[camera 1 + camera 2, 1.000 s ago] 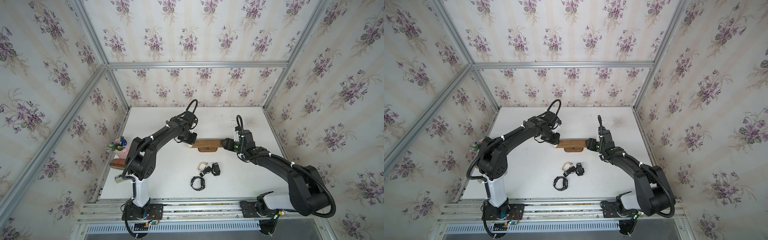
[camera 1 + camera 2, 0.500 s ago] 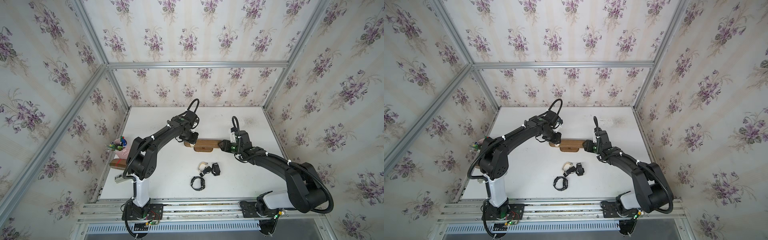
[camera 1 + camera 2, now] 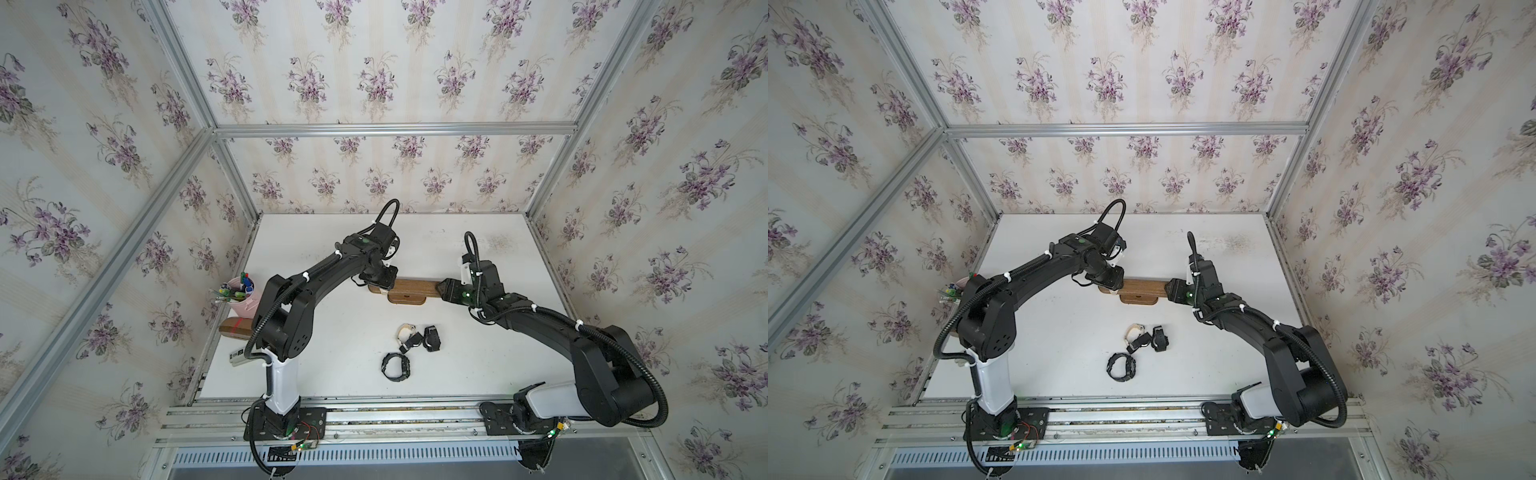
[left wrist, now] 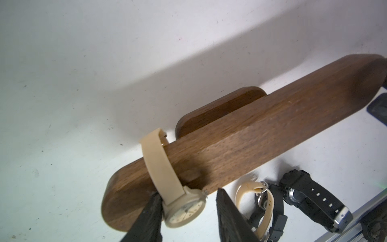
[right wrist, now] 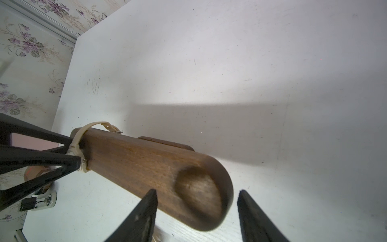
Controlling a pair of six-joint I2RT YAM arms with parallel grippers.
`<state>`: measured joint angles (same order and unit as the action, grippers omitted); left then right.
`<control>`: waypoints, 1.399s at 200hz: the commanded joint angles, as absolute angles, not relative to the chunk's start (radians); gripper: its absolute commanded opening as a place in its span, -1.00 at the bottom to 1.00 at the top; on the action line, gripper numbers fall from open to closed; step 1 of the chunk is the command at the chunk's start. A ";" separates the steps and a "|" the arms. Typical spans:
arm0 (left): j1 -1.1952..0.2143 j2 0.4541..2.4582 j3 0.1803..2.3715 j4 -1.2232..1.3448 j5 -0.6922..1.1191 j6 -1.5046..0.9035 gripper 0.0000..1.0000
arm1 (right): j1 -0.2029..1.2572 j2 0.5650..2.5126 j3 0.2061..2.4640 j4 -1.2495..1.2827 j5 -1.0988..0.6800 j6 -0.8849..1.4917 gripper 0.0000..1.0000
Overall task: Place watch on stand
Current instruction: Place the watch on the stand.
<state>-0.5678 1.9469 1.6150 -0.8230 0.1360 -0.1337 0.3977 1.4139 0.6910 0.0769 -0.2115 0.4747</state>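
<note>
The dark brown wooden stand [image 3: 411, 286] [image 3: 1142, 286] stands mid-table. A beige watch [image 4: 184, 207] is looped round the bar's left end [image 4: 251, 142], strap over the top, face hanging at the side. My left gripper [image 4: 187, 191] [image 3: 380, 279] is open around the watch face; one finger touches the case, the other stands apart. My right gripper [image 5: 198, 190] [image 3: 446, 286] is open, its jaws astride the bar's right end [image 5: 146, 165] with gaps showing. The watch [image 5: 76, 138] also shows in the right wrist view.
Four more watches lie on the table in front of the stand: a beige-strapped one [image 3: 405, 332] and three black ones [image 3: 431, 337] [image 3: 397, 365]. A pink cup of pens [image 3: 243, 297] and a brown box with red tape [image 3: 237, 324] sit at the left edge.
My right gripper is still at the stand's right end. The left gripper stays at the left end with its jaws slightly wider.
</note>
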 commanded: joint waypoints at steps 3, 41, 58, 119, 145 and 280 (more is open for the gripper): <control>-0.580 1.958 1.632 -0.816 0.158 -0.141 -0.15 | 0.408 1.428 0.706 0.100 -0.217 0.475 0.23; -0.598 1.971 1.643 -0.810 0.167 -0.146 -0.16 | 0.413 1.445 0.723 0.101 -0.214 0.475 0.19; -0.602 1.972 1.644 -0.807 0.166 -0.147 -0.16 | 0.414 1.447 0.727 0.097 -0.209 0.474 0.18; -0.622 1.988 1.670 -0.796 0.172 -0.150 -0.16 | 0.417 1.456 0.735 0.097 -0.207 0.471 0.17; -0.624 1.991 1.677 -0.796 0.198 -0.150 -0.16 | 0.418 1.459 0.741 0.096 -0.204 0.467 0.17; -0.629 1.885 1.597 -0.752 0.110 -0.161 0.08 | 0.420 1.423 0.751 0.047 -0.136 0.445 0.30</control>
